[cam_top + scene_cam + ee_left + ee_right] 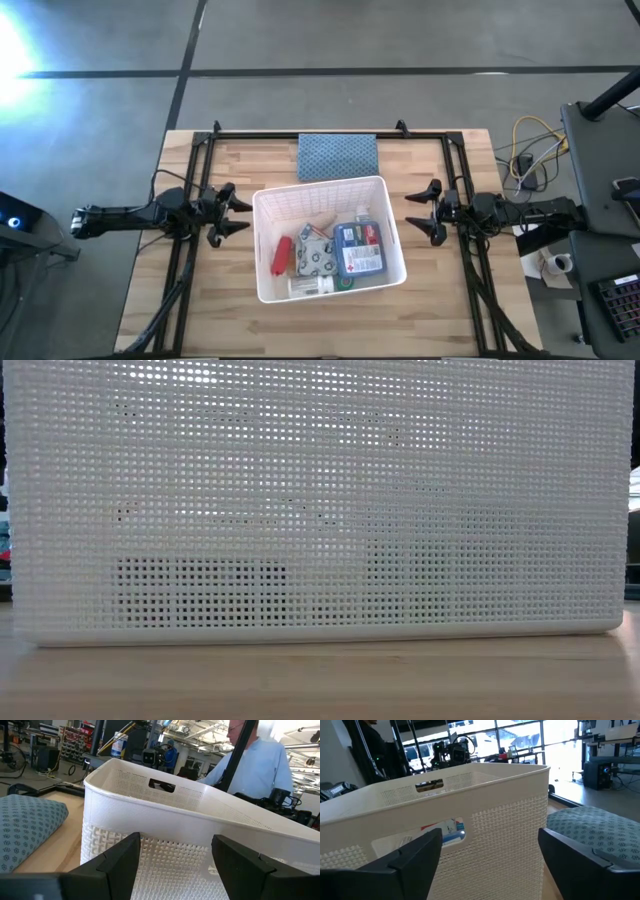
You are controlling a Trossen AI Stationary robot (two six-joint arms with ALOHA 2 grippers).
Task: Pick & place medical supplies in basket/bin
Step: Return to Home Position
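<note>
left gripper (pixel 238 216) fingers spread, empty. right gripper (pixel 412 210) likewise spread, empty. white bin (pixel 320 186) sits between them, one side wall just ahead of each gripper's fingertips, not touching. inside it: red tube (pixel 281 255), grey patterned pouch (pixel 316 252), blue-white flat box (pixel 358 250). judgement: bin light, thin perforated walls likely flex, smooth plastic may slip. best hold looks like the stiffer top rim at a handle slot (pixel 161 785).
</note>
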